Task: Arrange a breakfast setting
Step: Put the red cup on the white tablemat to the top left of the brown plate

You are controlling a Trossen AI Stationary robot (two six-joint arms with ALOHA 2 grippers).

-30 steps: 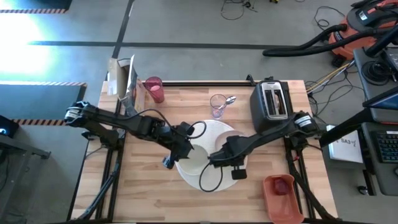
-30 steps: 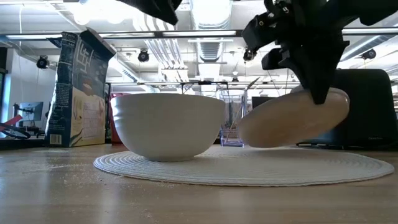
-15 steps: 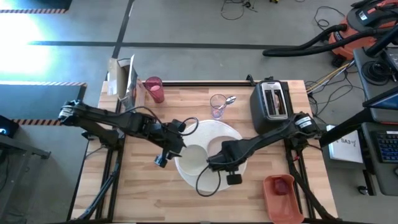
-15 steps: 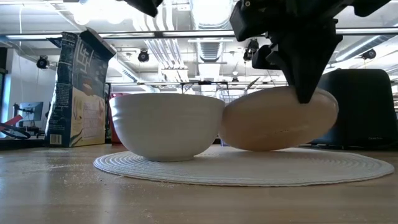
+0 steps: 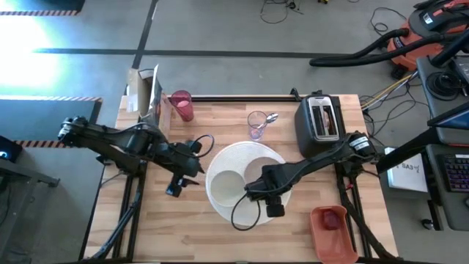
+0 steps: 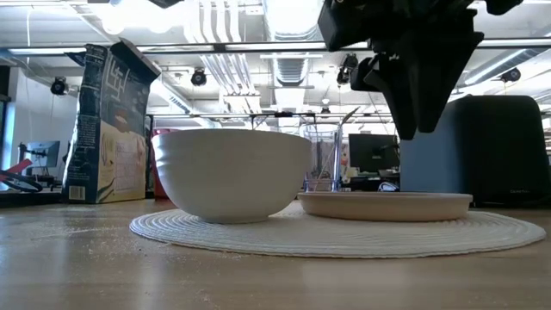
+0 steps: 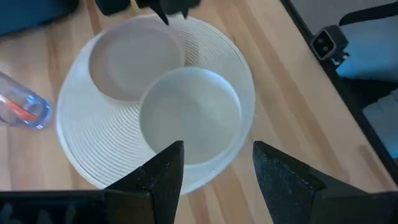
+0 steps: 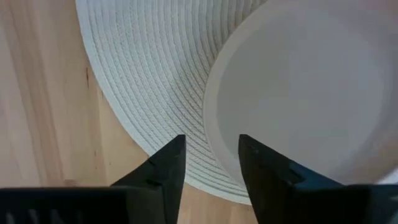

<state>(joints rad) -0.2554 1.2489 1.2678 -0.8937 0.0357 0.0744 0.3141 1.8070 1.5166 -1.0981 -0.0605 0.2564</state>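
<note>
I am looking at the placemat lying in the middle of the table, with the bowl sitting on its left part and the plate lying flat on its right part, just beside the bowl. From above, my right arm is covering most of the plate, so I am reading it mainly from the low view. The right gripper is hanging just over the plate's rim with its fingers parted and nothing between them; in the low view its tip is standing clear above the plate. The left gripper is hovering over bare wood to the left of the placemat, jaws open and empty, looking across at the bowl. The cup is standing behind the placemat with the spoon showing at its rim, though I cannot tell how the spoon is resting. The toaster is sitting at the back right; I cannot make out toast in its slots. The fruit is lying in a red tray at the front right, partly cut off by the frame's edge.
</note>
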